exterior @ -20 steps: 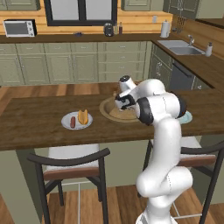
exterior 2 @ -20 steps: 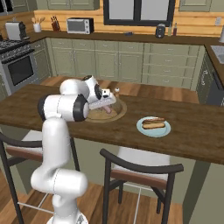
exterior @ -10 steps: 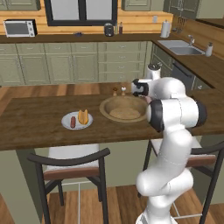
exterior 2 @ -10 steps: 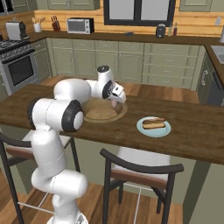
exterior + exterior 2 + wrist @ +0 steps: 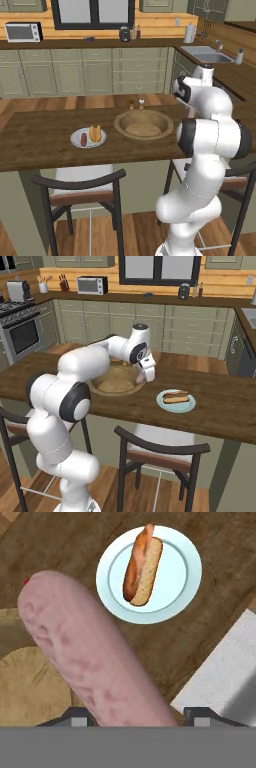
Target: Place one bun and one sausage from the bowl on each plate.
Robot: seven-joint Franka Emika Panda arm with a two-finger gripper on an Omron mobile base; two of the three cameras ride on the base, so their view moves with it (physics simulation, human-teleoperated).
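My gripper (image 5: 147, 374) is shut on a thick pale pink sausage (image 5: 90, 657), which runs up from between the finger tips in the hand view. It hovers just past the right rim of the tan wooden bowl (image 5: 102, 389), short of the light blue plate (image 5: 164, 404). That plate (image 5: 187, 567) carries a bun with a sausage (image 5: 142, 564) in it. Nothing lies in the bowl (image 5: 121, 120). Left of the bowl, the pale plate (image 5: 76, 141) holds a red sausage and a yellowish bun. In the left base view my own arm hides the gripper.
Two small shakers (image 5: 136, 104) stand behind the bowl on the dark wooden counter (image 5: 35, 145). Stools with dark frames and white seats (image 5: 150, 438) stand along the counter's near edge. Kitchen cabinets and a sink lie beyond.
The arm has swung right from over the bowl to past its right rim, carrying the pink sausage toward the blue plate. The plates and bowl have stayed put.
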